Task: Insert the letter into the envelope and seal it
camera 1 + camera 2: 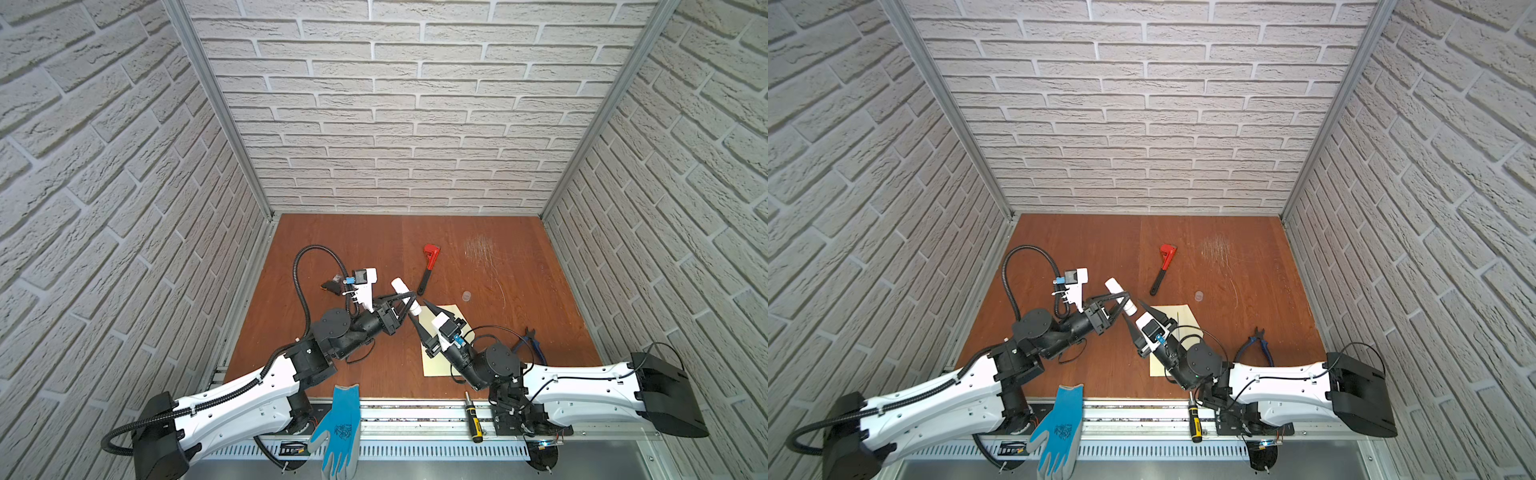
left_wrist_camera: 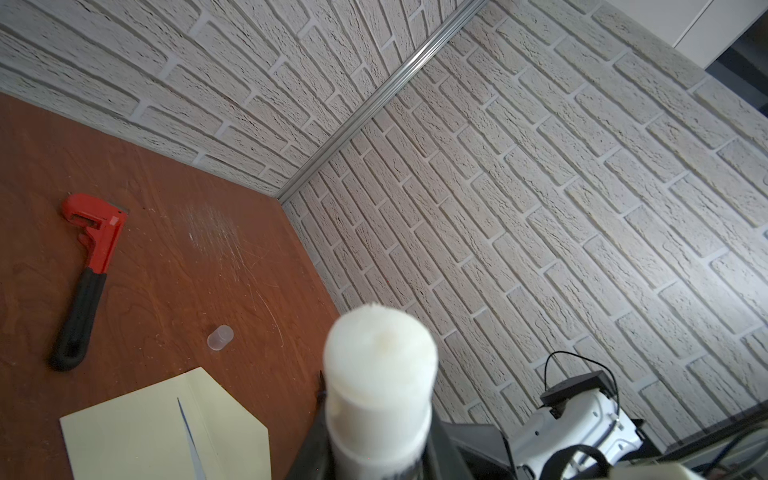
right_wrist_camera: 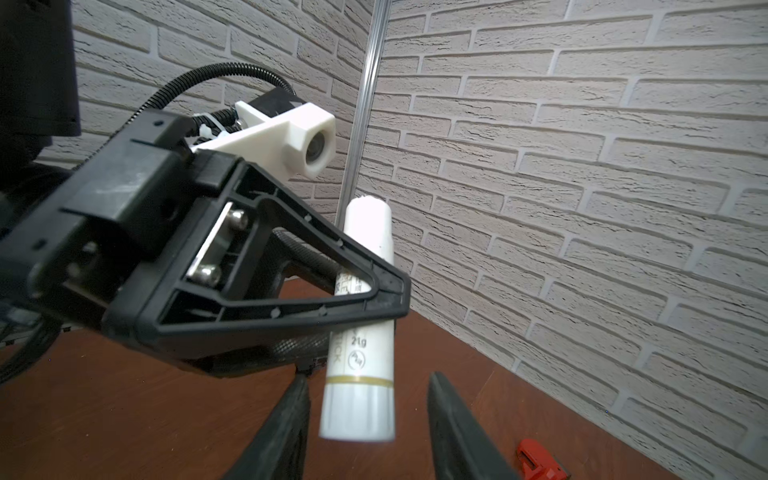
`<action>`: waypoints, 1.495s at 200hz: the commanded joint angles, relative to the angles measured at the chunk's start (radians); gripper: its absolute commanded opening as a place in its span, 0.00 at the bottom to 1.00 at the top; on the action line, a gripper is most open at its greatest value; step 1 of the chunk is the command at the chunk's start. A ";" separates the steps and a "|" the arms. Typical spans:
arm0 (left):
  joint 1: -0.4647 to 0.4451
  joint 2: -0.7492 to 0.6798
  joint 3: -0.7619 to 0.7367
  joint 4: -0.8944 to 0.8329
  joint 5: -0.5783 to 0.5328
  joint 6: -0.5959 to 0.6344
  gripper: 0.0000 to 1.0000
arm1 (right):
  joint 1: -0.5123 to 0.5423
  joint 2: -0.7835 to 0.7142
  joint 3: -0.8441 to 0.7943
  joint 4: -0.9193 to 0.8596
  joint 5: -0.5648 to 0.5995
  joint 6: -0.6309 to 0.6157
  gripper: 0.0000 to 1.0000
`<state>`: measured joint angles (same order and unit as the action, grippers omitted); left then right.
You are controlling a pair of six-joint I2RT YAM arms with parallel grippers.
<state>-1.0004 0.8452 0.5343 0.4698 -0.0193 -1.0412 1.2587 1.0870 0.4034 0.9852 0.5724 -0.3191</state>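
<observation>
Left wrist view shows the large pale cream paper envelope lying flat, flap out; the letter is unseen, probably inside. The left gripper pinches the white cylindrical glue stick; only the right wrist view shows the right gripper spread, clear of its base. Centre below the gold band, close squarely.

The envelope is a pale cream-yellow paper rectangle lying flat on the worktop, right of the middle and towards the front edge; only part of it shows in both top views. Its flap is folded open and flat, with clipped corners, pointing towards the right wall. A thin pale sliver runs beside the crease (whether it is the letter's edge cannot be told).
</observation>
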 commanded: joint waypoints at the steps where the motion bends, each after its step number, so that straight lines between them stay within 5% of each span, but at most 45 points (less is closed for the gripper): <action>1: 0.008 -0.005 0.000 0.074 0.042 -0.069 0.00 | 0.005 0.010 -0.003 0.083 0.014 -0.017 0.47; 92: 0.008 0.022 -0.019 0.141 0.075 -0.121 0.00 | 0.005 0.094 0.002 0.243 0.023 -0.060 0.38; 202: 0.007 0.060 -0.017 0.174 0.110 -0.150 0.00 | -0.029 0.080 0.022 0.194 0.000 0.021 0.34; 244: 0.008 0.071 -0.013 0.167 0.126 -0.160 0.00 | -0.044 0.078 0.034 0.167 -0.001 0.033 0.24; 280: 0.008 0.078 0.001 0.153 0.147 -0.160 0.00 | -0.059 0.078 0.048 0.132 -0.005 0.053 0.32; 299: 0.008 0.089 0.007 0.152 0.161 -0.158 0.00 | -0.067 0.080 0.057 0.112 -0.009 0.064 0.27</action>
<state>-0.9878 0.9222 0.5205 0.5705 0.0814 -1.2064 1.2118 1.1728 0.4175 1.1011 0.5663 -0.2871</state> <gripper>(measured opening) 0.272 0.312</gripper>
